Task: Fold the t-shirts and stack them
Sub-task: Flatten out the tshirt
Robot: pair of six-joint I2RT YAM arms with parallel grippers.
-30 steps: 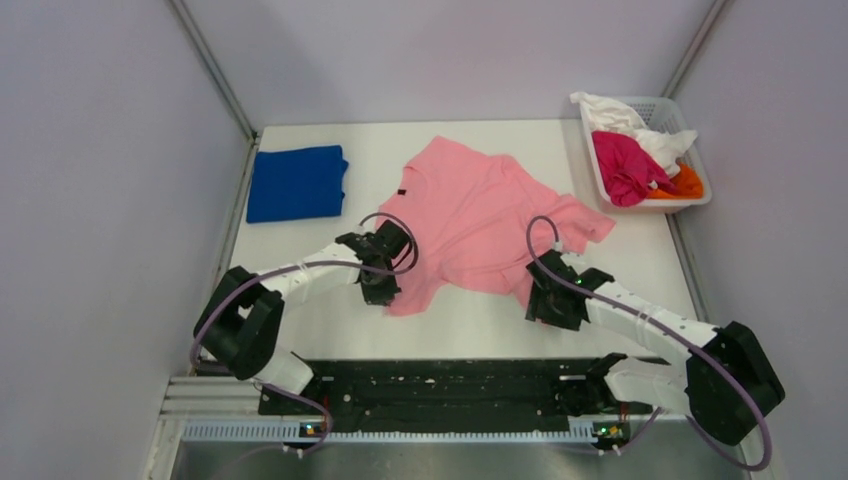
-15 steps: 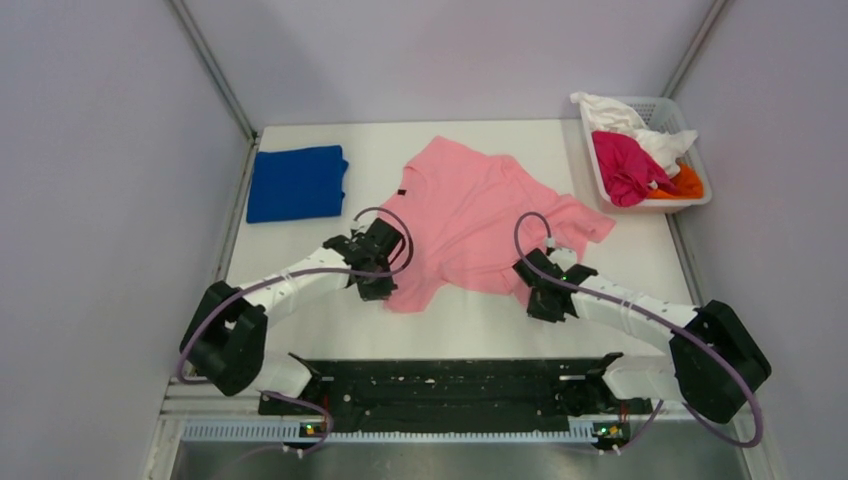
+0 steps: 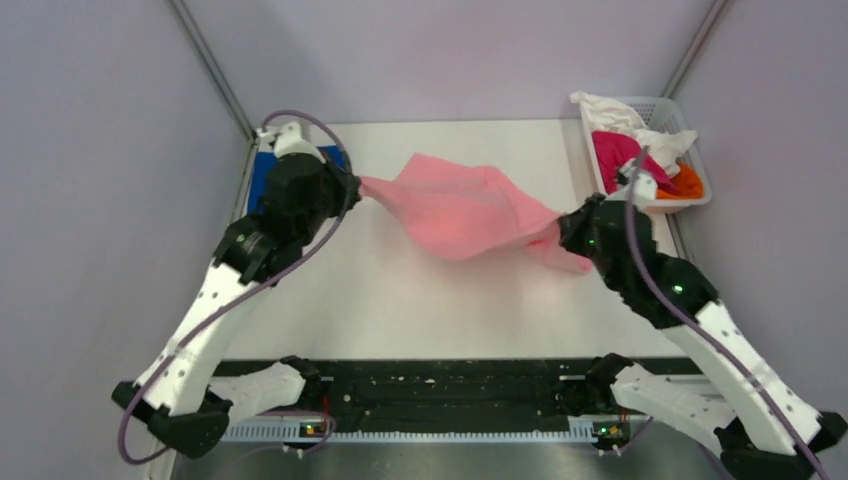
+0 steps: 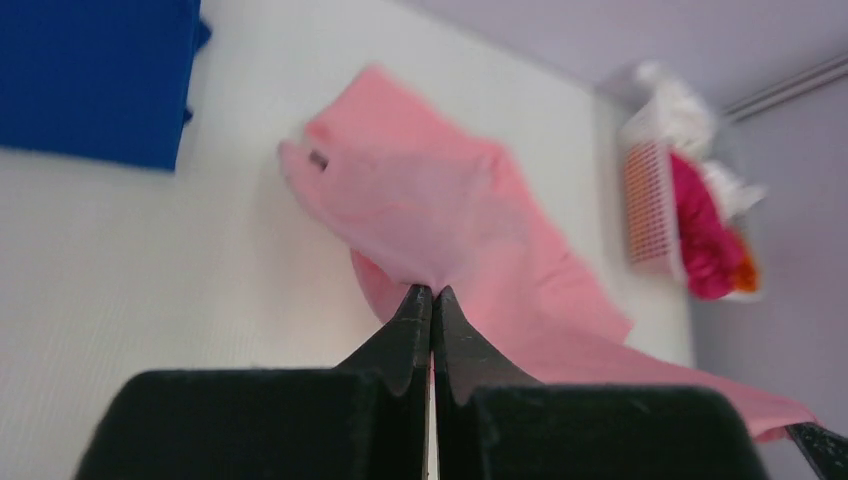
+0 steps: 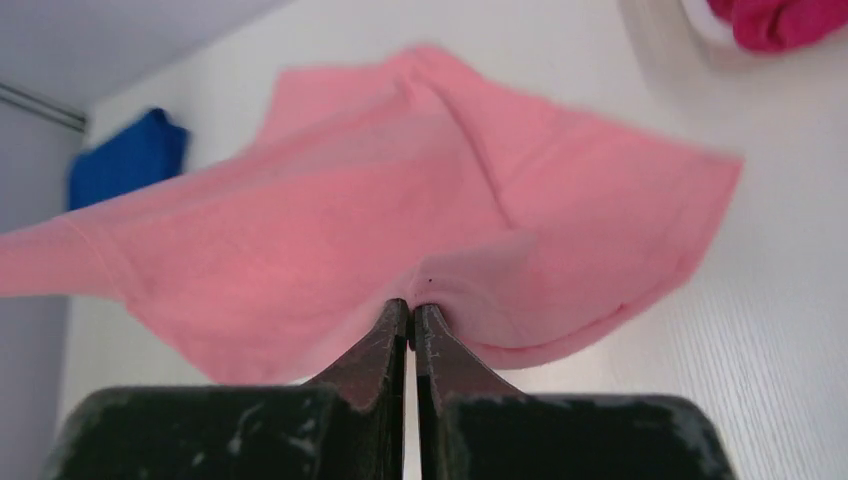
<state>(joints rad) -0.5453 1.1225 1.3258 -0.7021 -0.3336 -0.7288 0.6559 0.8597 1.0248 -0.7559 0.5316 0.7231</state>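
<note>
Light pink cotton t-shirt (image 3: 460,205), just raised from the white desk (image 3: 400,300), hangs stretched between both jaws, each pinching an edge, ready for spreading.

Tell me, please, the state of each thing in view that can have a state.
Left gripper, shut on pink t-shirt.
Right gripper, shut on pink t-shirt.
Pink t-shirt, unfolded, held up between both grippers.
Blue t-shirt, folded, lying flat.
Basket, upright, loaded.
Shirts in basket, crumpled, not folded.
</note>
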